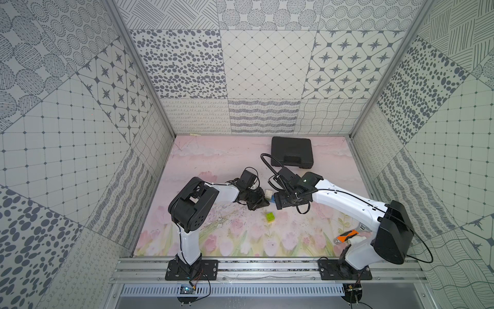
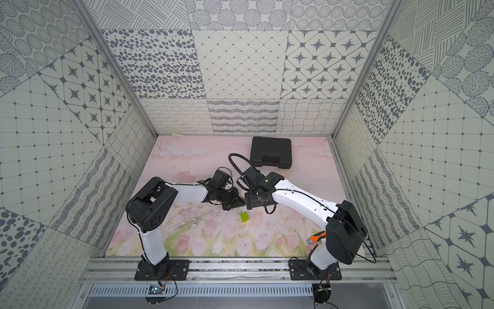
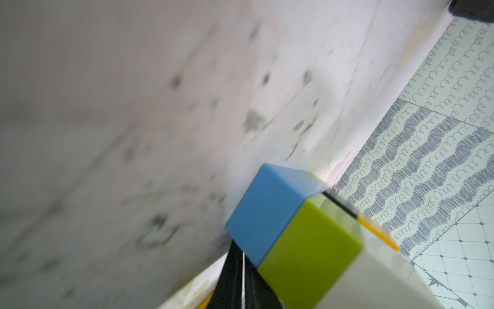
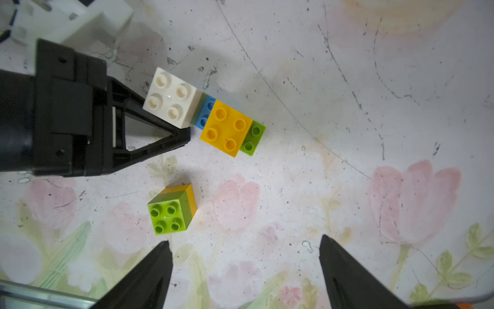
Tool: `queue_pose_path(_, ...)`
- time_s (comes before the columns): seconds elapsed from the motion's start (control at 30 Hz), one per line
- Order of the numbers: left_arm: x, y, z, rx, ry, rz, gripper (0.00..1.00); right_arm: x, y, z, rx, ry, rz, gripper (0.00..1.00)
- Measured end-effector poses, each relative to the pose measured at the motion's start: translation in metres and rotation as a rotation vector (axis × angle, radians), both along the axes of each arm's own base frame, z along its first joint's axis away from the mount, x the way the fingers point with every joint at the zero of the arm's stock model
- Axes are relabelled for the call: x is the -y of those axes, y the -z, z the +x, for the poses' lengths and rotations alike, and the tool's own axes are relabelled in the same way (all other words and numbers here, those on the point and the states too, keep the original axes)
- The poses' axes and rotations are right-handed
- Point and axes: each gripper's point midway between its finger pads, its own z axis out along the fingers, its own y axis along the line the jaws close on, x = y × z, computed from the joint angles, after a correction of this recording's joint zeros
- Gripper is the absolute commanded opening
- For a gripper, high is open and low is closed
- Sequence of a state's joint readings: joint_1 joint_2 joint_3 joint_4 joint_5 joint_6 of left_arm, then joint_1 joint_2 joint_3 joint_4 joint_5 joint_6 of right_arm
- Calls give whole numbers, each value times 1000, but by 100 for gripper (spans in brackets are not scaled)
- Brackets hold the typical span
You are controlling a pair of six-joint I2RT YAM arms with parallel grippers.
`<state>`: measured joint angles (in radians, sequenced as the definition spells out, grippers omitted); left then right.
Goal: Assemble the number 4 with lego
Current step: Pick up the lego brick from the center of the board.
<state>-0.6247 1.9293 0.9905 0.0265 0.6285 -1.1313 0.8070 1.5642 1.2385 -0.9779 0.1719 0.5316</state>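
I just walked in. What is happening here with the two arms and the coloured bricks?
A figure is half built on the table. The left gripper, fingers shut, sits at the white end of the joined bricks, white, blue, yellow and green. The right gripper hangs open above, holding nothing. A green-on-yellow pair lies loose nearby.
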Motion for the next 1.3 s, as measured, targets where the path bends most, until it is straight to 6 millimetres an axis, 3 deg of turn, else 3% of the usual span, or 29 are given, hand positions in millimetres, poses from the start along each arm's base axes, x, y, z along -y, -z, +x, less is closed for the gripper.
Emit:
queue_pose_path(0.3,31,0,39,59,60,-62,9,-18,29,42,-27,-135,-55,88)
queue_pose_path(0.57,33,0,55,102,85,-59,8,-20,37,68,-17,-157,-76,85)
queue_pose_path(1.0,32,0,56,132,114,-54,8,-13,34,77,-14,-152,-80,85)
queue_pose_path(1.17,33,0,57,133,118,-57,7,-13,30,81,-13,-161,-77,75)
queue_pose_path(1.3,34,0,59,139,122,-57,7,-10,38,86,-29,-159,-86,67)
